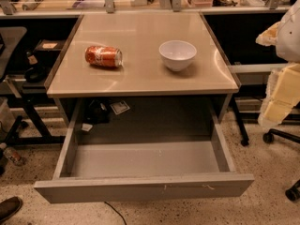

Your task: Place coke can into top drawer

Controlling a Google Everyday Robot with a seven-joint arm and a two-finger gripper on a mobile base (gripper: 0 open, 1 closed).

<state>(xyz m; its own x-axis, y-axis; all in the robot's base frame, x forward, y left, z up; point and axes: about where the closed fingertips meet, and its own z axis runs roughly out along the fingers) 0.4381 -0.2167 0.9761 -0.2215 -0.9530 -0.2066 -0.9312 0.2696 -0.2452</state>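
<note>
Coke can (103, 56) left of white bowl (177, 55); top drawer (140, 187) open below for drop; hand (281, 95) right of bowl, grip can't tell.

Red-orange coke can (103, 56), grey top drawer (140, 188), yellowish claw (281, 97) at right

Centre of the frame: desk (140, 34), with the coke can (103, 56) lying on its side at left and a bowl (177, 55) standing upright at right, well apart. Under the desk, in the lower half: top drawer (140, 187) pulled out toward the bottom edge, front panel nearest. At the right edge, mid-height: gripper (280, 97), off the desk's right side, apart from bowl and can. Behind the desk, along the top edge: a cluttered bench (61, 3).
</note>
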